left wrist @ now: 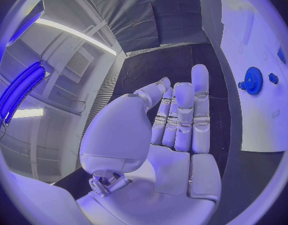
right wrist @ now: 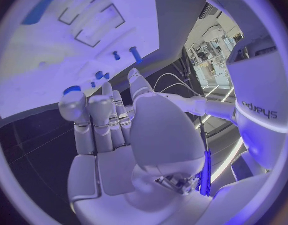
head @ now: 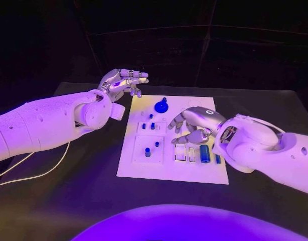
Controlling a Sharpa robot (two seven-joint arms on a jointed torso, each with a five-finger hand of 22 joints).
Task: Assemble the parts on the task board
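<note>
Overhead, the task board [head: 197, 173] lay as a flat white rectangular plate in the middle of the black table [head: 270, 105], and everything else gathered round it. Near the board's far edge stood a round blue gear [head: 161, 106], toothed at its rim. Below the gear, toward the board's middle, small blue pegs [head: 152, 126] stood in a pale block, and another peg [head: 147, 152] sat in a square recess closer to the near edge. A smooth blue cylinder [head: 204, 153] lay lengthwise beside two slot-shaped recesses [head: 180, 153] at the board's near right part.

The left hand [head: 125, 80], silver and jointed, hung off the board's far left corner, its fingers straight and side by side, holding nothing. The right hand [head: 190, 126] hovered over the board's middle, just above the slots, fingers extended downward and loosely together, empty as well; it hid part of the board beneath it. A white cable [head: 24, 173] trailed over the table to the board's left.
</note>
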